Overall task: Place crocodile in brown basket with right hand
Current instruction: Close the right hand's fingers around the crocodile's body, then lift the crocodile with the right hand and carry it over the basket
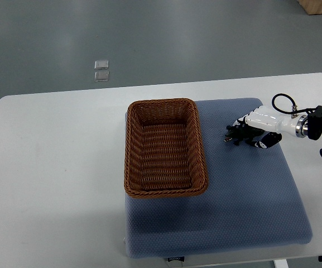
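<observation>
Woven wicker basket (128, 151), rough and ribbed. Matt, finely dimpled cloth pad (244, 195). Smooth, matt table (54, 167) top. Glossy white plastic shell on the right hand (256, 127).

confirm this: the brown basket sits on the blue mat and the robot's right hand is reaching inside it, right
Not inside it. The top view shows the right hand outside the brown basket, to its right, over the blue mat. The basket does sit on the mat.
</observation>
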Robot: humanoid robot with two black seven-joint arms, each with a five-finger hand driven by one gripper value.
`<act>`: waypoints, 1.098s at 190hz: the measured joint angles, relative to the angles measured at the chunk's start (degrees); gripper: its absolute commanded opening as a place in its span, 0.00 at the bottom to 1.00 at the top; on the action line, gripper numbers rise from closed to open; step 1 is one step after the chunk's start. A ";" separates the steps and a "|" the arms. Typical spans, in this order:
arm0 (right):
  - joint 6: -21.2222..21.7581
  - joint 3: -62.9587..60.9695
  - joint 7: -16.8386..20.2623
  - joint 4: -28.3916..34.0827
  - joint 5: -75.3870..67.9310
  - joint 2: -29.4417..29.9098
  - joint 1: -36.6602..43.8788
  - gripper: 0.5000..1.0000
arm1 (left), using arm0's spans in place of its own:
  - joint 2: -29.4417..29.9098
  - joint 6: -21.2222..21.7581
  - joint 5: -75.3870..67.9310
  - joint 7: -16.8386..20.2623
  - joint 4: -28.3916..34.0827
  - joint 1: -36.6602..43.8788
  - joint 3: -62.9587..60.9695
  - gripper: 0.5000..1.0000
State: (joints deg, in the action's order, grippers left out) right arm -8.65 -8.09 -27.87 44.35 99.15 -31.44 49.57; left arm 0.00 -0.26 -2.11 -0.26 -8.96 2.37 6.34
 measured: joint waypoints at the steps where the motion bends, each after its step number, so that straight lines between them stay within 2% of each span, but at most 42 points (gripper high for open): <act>1: 0.00 0.00 0.00 0.00 0.00 0.00 0.00 0.09 | 0.00 0.00 0.00 0.00 0.00 0.00 0.00 1.00; 24: -0.06 -0.06 0.06 -0.08 -0.02 0.00 0.00 0.00 | 0.00 0.00 0.00 0.00 0.00 0.00 0.00 1.00; 117: -3.01 -1.26 -0.19 -0.76 -1.18 -0.78 0.45 0.00 | 0.00 0.00 0.00 0.00 0.00 0.00 -0.01 1.00; 182: -3.78 -2.49 -1.06 0.48 -2.71 -0.99 6.19 0.00 | 0.00 0.00 0.00 0.00 0.00 0.00 -0.01 1.00; 209: -3.66 -2.55 -3.28 2.85 -2.73 -0.71 9.22 0.00 | 0.00 0.00 0.00 0.00 0.00 0.00 -0.01 1.00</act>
State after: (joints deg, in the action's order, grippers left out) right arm -12.32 -10.64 -31.15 47.20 96.42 -32.15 58.79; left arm 0.00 -0.26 -2.11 -0.26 -8.97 2.37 6.33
